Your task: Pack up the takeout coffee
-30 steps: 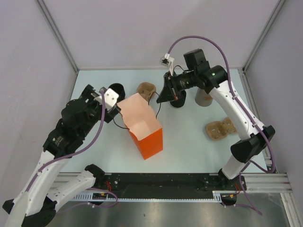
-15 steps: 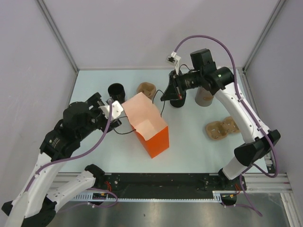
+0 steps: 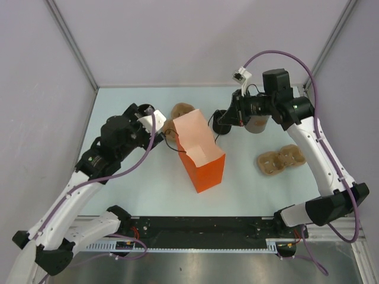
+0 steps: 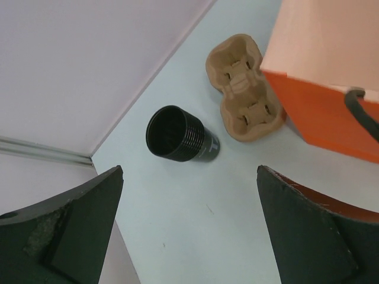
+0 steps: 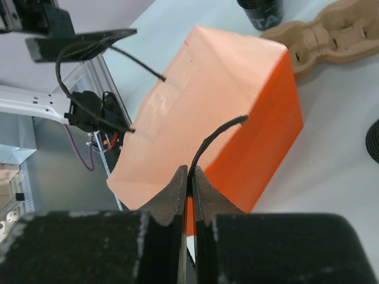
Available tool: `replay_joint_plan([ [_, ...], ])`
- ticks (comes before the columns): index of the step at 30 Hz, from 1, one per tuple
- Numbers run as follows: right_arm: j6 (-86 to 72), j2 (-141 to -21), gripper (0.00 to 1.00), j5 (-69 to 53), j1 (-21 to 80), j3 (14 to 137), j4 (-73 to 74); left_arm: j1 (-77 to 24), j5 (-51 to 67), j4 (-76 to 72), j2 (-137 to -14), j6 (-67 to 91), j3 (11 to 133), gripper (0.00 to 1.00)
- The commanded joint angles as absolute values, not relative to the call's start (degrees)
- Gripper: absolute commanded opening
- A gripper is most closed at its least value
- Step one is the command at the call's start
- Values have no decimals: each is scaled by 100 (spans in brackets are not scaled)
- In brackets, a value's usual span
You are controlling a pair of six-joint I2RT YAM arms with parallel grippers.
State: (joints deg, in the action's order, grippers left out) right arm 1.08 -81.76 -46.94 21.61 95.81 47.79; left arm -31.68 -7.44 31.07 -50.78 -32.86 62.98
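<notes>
Right wrist: right end effector (image 5: 189, 171) pinches the orange bag (image 5: 237, 100) by its cord (image 5: 216, 133), which may slip; left wrist: beyond the spread left end effector (image 4: 189, 195), the sideways takeout coffee (image 4: 180, 144) may roll.

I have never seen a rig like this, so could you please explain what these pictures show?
These are two robot arms bolted to a table. One picture looks down from above. The other two come from a camera on each wrist, so each shows its own fingers. An orange bag hangs above the table, on which stand a carrier behind it, a second carrier to its right, and a grey-brown cylinder. The right gripper is shut on the bag's black handle. The left gripper is open with the bag's other handle looped over a finger, facing a black cup beside the first carrier.
</notes>
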Motion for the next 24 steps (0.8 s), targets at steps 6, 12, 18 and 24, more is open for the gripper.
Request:
replay_joint_plan([
  [6, 431, -7304, 0, -4034, 2031, 8957, 4711, -3129, -756, 1811, -5686, -2795, 6635, 100],
  [12, 431, -6725, 0, -3543, 2004, 8658, 4544, -3129, -651, 1696, -5897, -2689, 6680, 100],
  [18, 501, -6434, 0, -3209, 1995, 8403, 4570, -3129, -545, 1688, -5950, -2637, 6662, 100],
  [24, 764, -6206, 1, -3129, 1995, 8341, 4825, -3129, -562, 1688, -5898, -2610, 6662, 100],
])
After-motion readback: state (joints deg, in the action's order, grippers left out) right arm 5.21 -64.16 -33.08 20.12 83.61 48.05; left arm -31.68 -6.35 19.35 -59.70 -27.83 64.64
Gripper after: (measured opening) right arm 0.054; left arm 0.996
